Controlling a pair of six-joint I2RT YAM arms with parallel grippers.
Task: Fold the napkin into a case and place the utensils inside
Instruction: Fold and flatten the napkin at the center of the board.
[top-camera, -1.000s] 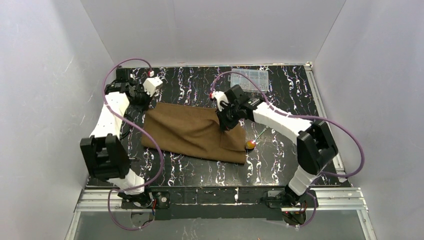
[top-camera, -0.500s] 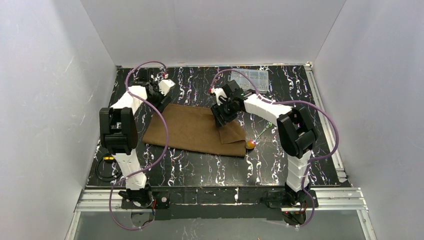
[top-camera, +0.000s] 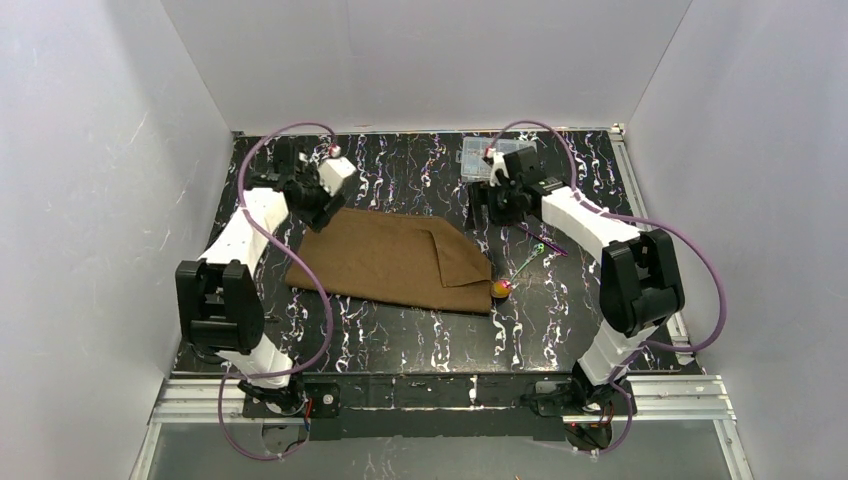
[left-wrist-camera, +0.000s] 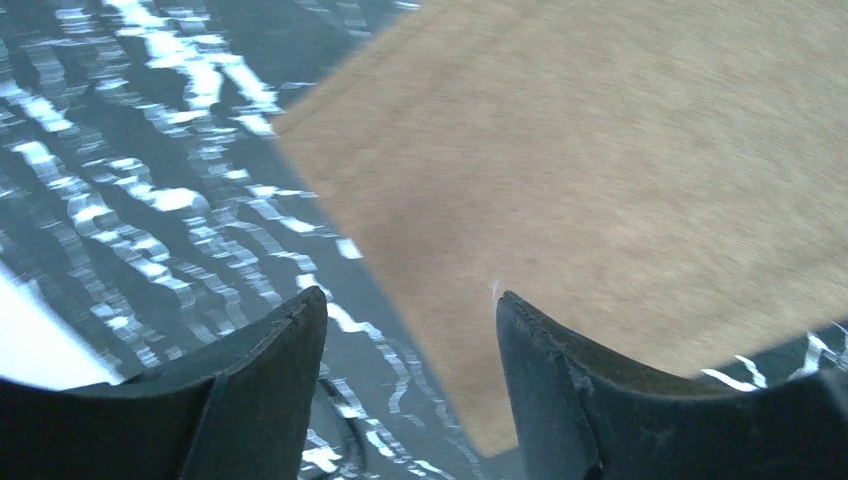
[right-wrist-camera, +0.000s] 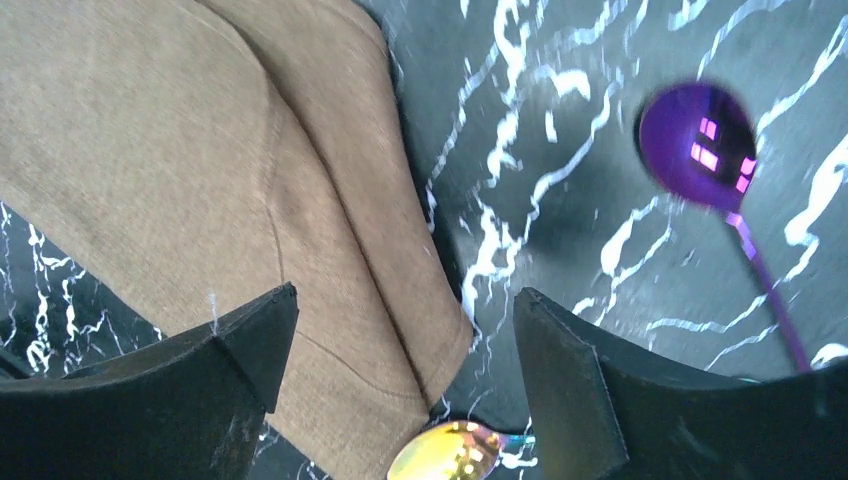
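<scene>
The brown napkin (top-camera: 380, 255) lies flat on the black marbled table, its right end folded over as a triangular flap (top-camera: 458, 262). My left gripper (top-camera: 318, 210) hovers open above the cloth's far-left corner (left-wrist-camera: 600, 170), nothing between its fingers (left-wrist-camera: 270, 380). Off the napkin's far-right corner my right gripper (top-camera: 493, 208) also hangs open and empty. The right wrist view shows the napkin (right-wrist-camera: 200, 150), the purple-headed utensil (right-wrist-camera: 697, 145) and the gold-headed utensil (right-wrist-camera: 445, 450) below that gripper (right-wrist-camera: 405, 300). From above, the gold head (top-camera: 499, 289) touches the napkin's right edge; the purple utensil (top-camera: 545, 243) lies further right.
A clear plastic compartment box (top-camera: 510, 152) sits at the far edge, partly hidden behind my right arm. White walls enclose the table on three sides. A cable loops over each arm.
Both grippers have opened and let go of the napkin. The right arm has pulled back to the far right, leaving the flap folded over. The left arm shifted slightly at the far-left corner.
</scene>
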